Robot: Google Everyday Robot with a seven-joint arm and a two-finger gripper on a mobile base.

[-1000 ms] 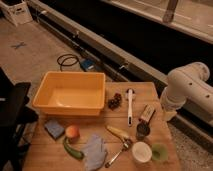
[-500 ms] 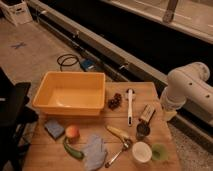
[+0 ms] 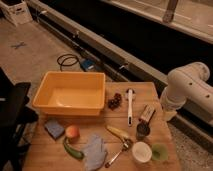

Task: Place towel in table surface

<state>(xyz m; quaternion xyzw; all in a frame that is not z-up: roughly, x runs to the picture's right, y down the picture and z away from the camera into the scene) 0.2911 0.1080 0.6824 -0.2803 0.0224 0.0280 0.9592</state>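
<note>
The towel (image 3: 94, 151), a crumpled grey-blue cloth, is lying flat on the wooden desk (image 3: 150, 93) near its front edge, resting on the surface with nothing holding it. Just to its left a green vegetable (image 3: 72, 150) is lying at a slant, its near end almost touching the cloth. To the right of the cloth a metal spoon (image 3: 118, 152) is pointing diagonally up toward a banana (image 3: 120, 133). An orange fruit (image 3: 73, 132) is sitting just above the vegetable, and a blue sponge (image 3: 54, 128) is lying beside it on the left. A large yellow bin (image 3: 70, 95) is taking up the back left part of the desk. To its right a bunch of dark grapes (image 3: 115, 101) is resting next to a long white-handled utensil (image 3: 130, 105). Further right a small packet (image 3: 147, 113) is leaning above a dark can (image 3: 142, 131). At the front right corner a white cup (image 3: 142, 152) and a green cup (image 3: 160, 152) are standing side by side. The robot's white arm (image 3: 189, 91) is hanging beyond the right edge of the desk, well apart from the towel. The gripper is not showing, so I cannot tell how far it is opening or whether it is holding anything. A black chair (image 3: 12, 117) is standing at the left side of the desk.
</note>
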